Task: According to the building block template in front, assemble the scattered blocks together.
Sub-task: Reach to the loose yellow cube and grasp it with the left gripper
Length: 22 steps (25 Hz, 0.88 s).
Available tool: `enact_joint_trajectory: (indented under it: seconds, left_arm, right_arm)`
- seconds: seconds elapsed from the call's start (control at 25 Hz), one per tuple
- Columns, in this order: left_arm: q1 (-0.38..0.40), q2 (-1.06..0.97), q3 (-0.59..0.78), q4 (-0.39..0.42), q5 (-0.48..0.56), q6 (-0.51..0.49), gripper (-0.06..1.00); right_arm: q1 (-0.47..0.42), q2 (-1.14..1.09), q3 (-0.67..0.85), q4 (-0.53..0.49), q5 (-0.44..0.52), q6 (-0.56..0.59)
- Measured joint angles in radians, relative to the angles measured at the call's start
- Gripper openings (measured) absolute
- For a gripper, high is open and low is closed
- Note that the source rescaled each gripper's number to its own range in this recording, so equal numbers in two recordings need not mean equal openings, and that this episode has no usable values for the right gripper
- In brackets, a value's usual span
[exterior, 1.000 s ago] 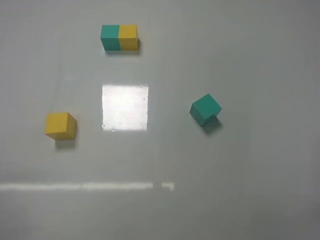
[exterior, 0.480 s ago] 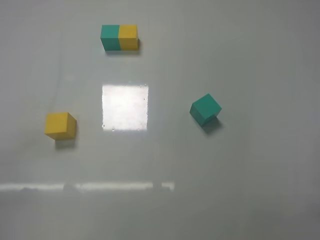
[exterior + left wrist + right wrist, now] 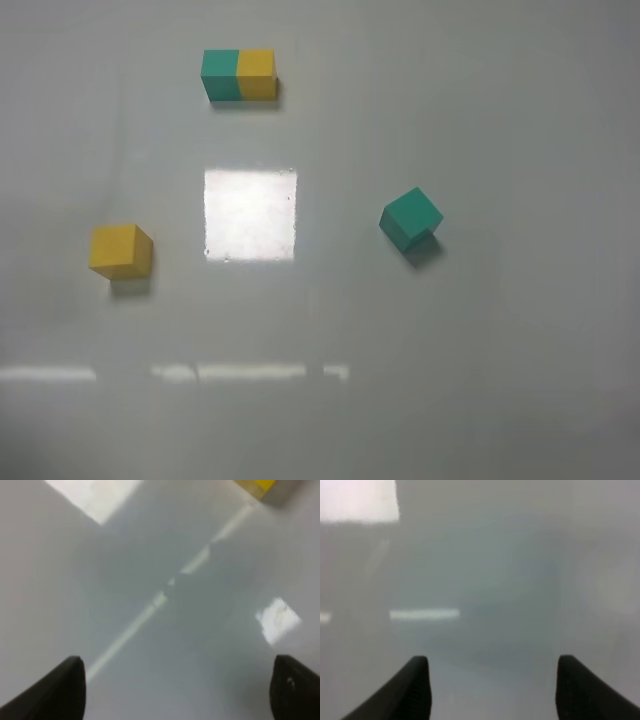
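Peeking yellow cube (image 3: pixel 261 485), mostly cropped.

— Where is the template bar (image 3: pixel 239 75)?
— On the table (image 3: pixel 520 400), at the far end in the high view, its two halves side by side, left and right.
— And the loose cubes?
— Both are on the table too, nearer than the template bar. The first loose cube (image 3: pixel 120 250) lies to the bar's left. The second loose cube (image 3: pixel 410 218) lies to its right, not quite as near, and turned askew to the bar's sides.
— Touching anything?
— No. Each stands well apart from the template bar, which sits between them sideways, closer to the first.
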Motion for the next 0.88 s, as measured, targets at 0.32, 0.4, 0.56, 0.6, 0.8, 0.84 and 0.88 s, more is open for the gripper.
enact_joint_trajectory:
  seconds: [0.32,0.4,0.56,0.6,0.8,0.84,0.88]
  left_arm:
    - [-0.175,0.213,-0.09,0.034,-0.011,0.2,0.73]
    - [-0.212,0.26,-0.108,0.049,-0.011,0.209,0.73]
    - [-0.265,0.353,-0.142,0.087,-0.011,0.215,0.73]
    - [-0.273,0.376,-0.15,0.097,-0.011,0.215,0.73]
    - [-0.3,0.46,-0.164,0.144,-0.011,0.216,0.73]
    - [-0.301,0.473,-0.164,0.156,-0.011,0.216,0.73]
    - [-0.303,0.485,-0.164,0.17,-0.011,0.216,0.73]
  right_arm:
    - [0.0,0.0,0.0,0.0,0.0,0.0]
    - [0.0,0.0,0.0,0.0,0.0,0.0]
    - [0.0,0.0,0.0,0.0,0.0,0.0]
    - [0.0,0.0,0.0,0.0,0.0,0.0]
    - [0.0,0.0,0.0,0.0,0.0,0.0]
    - [0.0,0.0,0.0,0.0,0.0,0.0]
    - [0.0,0.0,0.0,0.0,0.0,0.0]
